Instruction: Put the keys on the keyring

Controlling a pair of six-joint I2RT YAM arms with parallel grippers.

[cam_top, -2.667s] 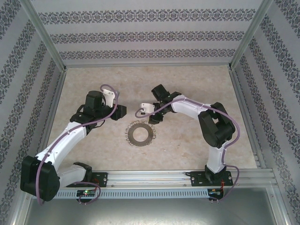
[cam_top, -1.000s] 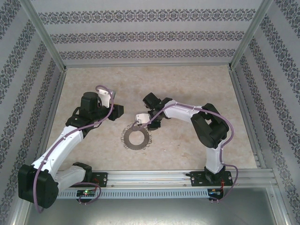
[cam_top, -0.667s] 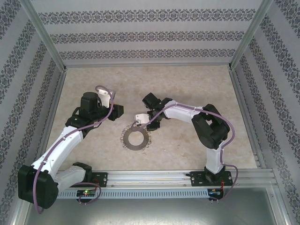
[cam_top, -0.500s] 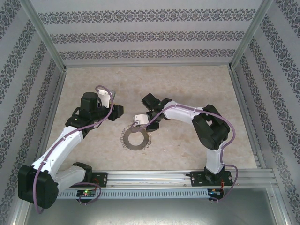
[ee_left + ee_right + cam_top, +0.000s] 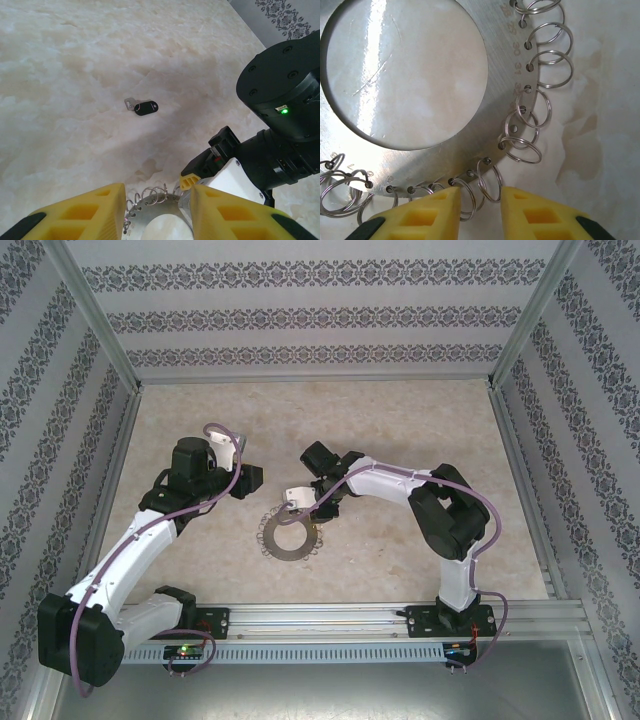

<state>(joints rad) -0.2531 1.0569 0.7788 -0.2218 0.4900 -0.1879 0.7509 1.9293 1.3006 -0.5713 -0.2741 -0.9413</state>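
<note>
A flat silver disc [image 5: 291, 534] with a round hole lies mid-table, its rim hung with several wire split rings [image 5: 498, 178]. My right gripper [image 5: 300, 513] is low over the disc's far rim. In the right wrist view it [image 5: 477, 212] is open, its yellow fingers straddling two of the rings on the numbered band [image 5: 502, 100]. One small key with a black head [image 5: 141, 106] lies alone on the table beyond the disc [image 5: 142, 215]. My left gripper [image 5: 157, 215] is open with nothing between its fingers, hovering just left of the disc [image 5: 256, 480].
The tabletop [image 5: 400, 420] is pale marble, fenced by aluminium rails and patterned walls. The right arm's black wrist and white camera mount [image 5: 235, 175] crowd the space beside the disc. Bare table lies around the lone key.
The right gripper has come down and to the left onto the disc's far rim. The disc has slid slightly left and nearer. The left arm drew back a little, then held still.
</note>
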